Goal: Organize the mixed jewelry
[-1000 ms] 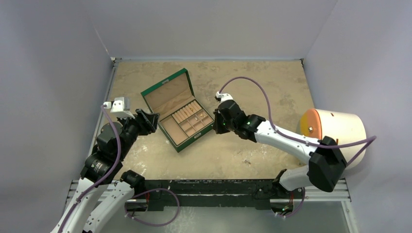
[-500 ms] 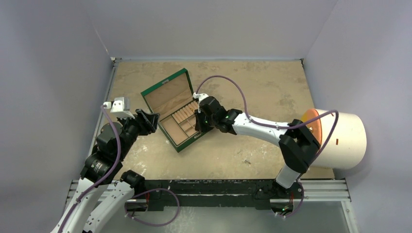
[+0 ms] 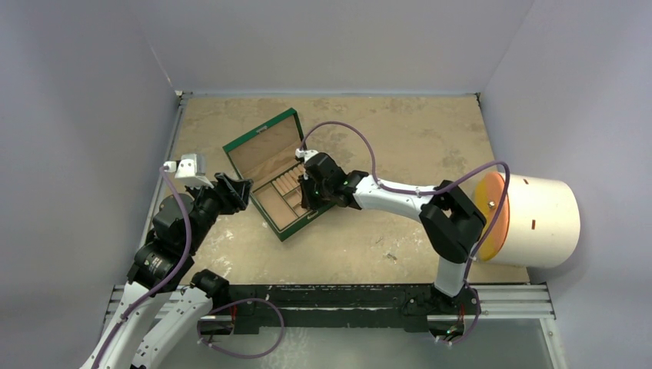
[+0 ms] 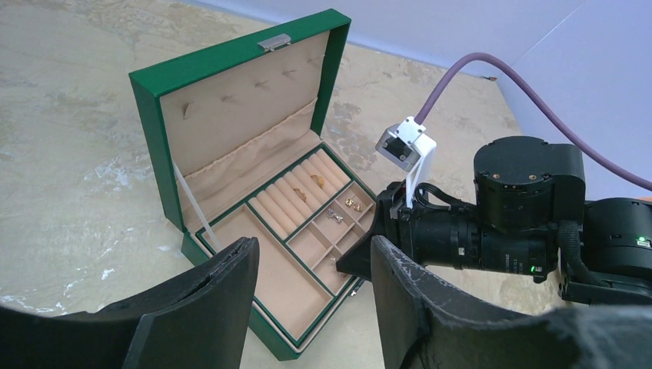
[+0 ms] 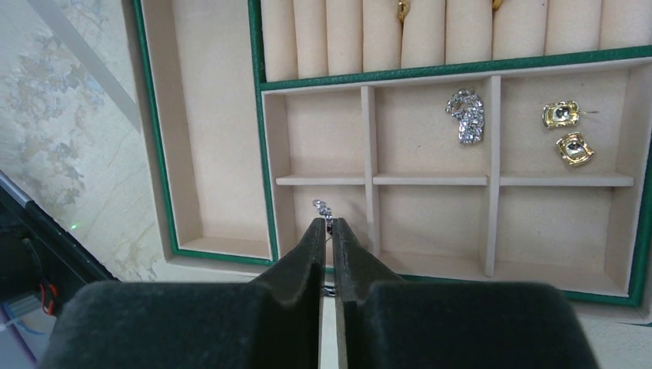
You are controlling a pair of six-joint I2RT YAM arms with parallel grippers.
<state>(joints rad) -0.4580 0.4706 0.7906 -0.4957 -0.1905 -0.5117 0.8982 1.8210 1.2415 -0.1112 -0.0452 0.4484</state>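
Observation:
The open green box (image 3: 237,143) with tan lining lies left of the table's middle. My right gripper (image 5: 328,223) is shut on a tiny silver sparkly piece (image 5: 321,207), which sticks out of its tips over a small front compartment of the tray (image 5: 374,179). Another silver piece (image 5: 467,115) and two gold studs (image 5: 565,115) lie in the compartments behind. Gold rings (image 5: 402,9) sit in the ring rolls. My left gripper (image 4: 311,254) is open and empty, just off the box's near left side (image 3: 242,191).
A white cylinder with an orange end (image 3: 530,219) lies at the right edge of the table. Grey walls close in the table on three sides. The box lid (image 4: 231,69) stands upright behind the tray.
My right gripper has moved left, from beside the box's right edge to over the tray's small compartments. The left arm has not moved.

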